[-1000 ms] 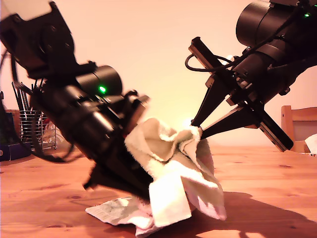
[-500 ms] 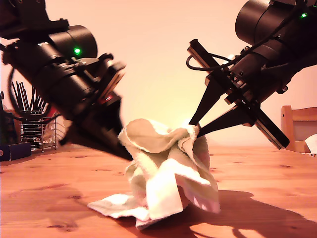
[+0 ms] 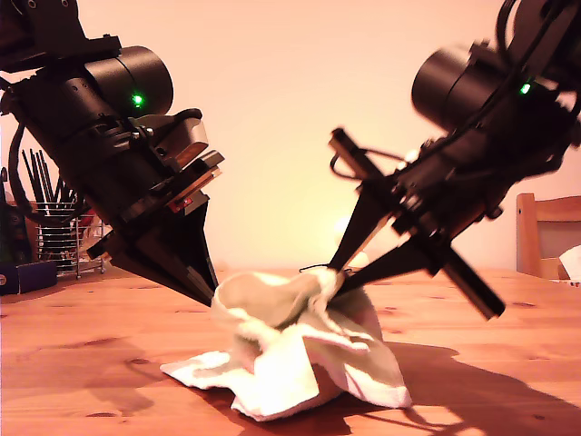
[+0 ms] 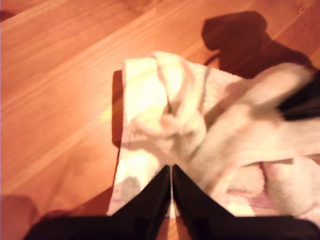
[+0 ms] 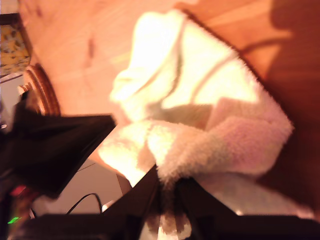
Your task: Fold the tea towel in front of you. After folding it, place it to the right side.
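The tea towel (image 3: 300, 354) is a cream-white terry cloth bunched in a heap on the wooden table (image 3: 508, 318), its top edge lifted at one point. My first gripper (image 3: 214, 296), at the exterior view's left, is shut and empty beside the towel. In its wrist view the closed fingertips (image 4: 171, 169) are empty, with the tea towel (image 4: 165, 115) beyond them. My second gripper (image 3: 334, 274), at the exterior view's right, is shut on the towel's raised edge. In the second wrist view, pink-tinged tea towel (image 5: 200, 100) is clamped at the second gripper (image 5: 167, 175). A flap lies flat on the table.
A wire holder with dark utensils (image 3: 50, 236) and a blue box (image 3: 18, 277) stand at the exterior view's left. A wooden chair back (image 3: 549, 232) and a white object (image 3: 572, 262) sit at its right edge. Dark arm shadows fall on the table.
The second gripper has come down towards the table with the towel's edge still held. The second arm has shifted down and towards the exterior view's left; the bunch sits lower.
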Controlling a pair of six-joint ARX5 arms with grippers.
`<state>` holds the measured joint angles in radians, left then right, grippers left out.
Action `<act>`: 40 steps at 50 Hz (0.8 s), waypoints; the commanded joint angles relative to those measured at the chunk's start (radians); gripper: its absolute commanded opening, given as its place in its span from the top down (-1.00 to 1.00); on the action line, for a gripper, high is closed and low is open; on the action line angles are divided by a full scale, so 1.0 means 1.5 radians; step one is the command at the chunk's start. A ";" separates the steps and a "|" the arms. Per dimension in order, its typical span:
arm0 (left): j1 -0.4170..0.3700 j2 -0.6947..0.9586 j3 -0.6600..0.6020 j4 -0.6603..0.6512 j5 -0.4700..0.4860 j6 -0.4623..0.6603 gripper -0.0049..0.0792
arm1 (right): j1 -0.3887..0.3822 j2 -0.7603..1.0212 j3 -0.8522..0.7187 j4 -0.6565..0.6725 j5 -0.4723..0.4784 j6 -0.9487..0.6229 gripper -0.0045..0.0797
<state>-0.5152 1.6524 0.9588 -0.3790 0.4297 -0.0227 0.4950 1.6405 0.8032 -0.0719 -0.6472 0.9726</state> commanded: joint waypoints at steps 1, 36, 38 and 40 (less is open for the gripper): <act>-0.001 -0.002 -0.014 0.003 0.011 0.003 0.93 | 0.010 0.013 0.032 0.018 0.001 0.004 0.58; -0.001 -0.087 -0.014 -0.026 0.026 -0.003 0.93 | 0.026 0.038 0.091 0.100 0.071 0.120 0.31; -0.001 -0.090 -0.014 -0.026 0.026 -0.003 0.93 | 0.029 0.038 0.091 0.100 0.073 0.120 0.31; -0.001 -0.090 -0.014 -0.027 0.025 -0.003 0.93 | 0.031 0.038 0.091 0.100 0.075 0.120 0.31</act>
<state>-0.5152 1.5230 0.9588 -0.4194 0.4690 -0.0238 0.5289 1.6852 0.9287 0.0689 -0.5388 1.1515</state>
